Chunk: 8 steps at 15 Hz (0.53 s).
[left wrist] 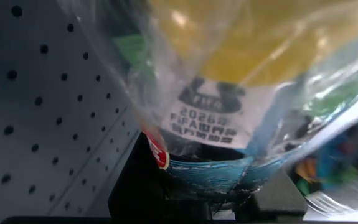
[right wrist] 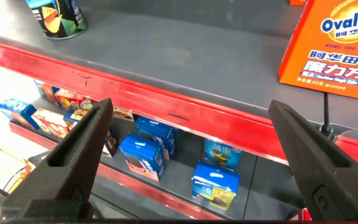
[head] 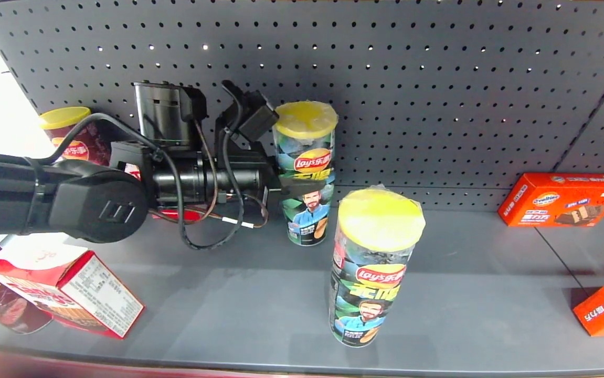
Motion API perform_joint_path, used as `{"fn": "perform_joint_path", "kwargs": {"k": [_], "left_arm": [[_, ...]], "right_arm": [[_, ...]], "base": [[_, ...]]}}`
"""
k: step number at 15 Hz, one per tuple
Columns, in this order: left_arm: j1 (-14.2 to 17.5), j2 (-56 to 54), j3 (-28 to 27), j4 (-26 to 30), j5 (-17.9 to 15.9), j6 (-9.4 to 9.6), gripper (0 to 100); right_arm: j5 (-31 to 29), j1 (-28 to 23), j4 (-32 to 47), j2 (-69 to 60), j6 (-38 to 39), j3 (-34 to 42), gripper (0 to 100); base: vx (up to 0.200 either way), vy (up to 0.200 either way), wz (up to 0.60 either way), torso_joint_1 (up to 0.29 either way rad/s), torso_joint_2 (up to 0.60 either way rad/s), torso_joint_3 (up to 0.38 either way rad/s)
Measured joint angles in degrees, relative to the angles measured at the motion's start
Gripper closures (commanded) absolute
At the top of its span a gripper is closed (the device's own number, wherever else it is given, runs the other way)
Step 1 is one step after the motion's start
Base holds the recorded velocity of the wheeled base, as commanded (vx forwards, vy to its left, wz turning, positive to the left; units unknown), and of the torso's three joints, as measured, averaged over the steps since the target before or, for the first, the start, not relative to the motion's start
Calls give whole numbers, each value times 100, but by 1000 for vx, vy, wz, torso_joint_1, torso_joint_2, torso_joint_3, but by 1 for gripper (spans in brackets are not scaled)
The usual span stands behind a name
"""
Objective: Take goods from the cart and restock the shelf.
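At centre frame on the shelf [head: 490, 273], left gripper [head: 296, 185] clamped on the rear chip can [head: 306, 157], upright; front chip can [head: 372, 268] lower right of it. Right gripper [right wrist: 191, 109] spread wide.

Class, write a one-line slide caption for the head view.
Left gripper clasps a yellow-lidded cylindrical chip can standing on the grey metal shelf, behind a second identical can nearer the front edge.

Orange box [head: 564, 199], red-white carton [head: 71, 294]
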Motion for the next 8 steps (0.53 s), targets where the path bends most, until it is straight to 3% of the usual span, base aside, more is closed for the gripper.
{"fn": "perform_joint_path", "kwargs": {"k": [8], "left_arm": [[-126, 763, -844, -6, 4, 0, 100]], "right_arm": [[0, 0, 0, 2, -2, 0, 0]], "base": [[0, 0, 0, 0, 0, 0]]}}
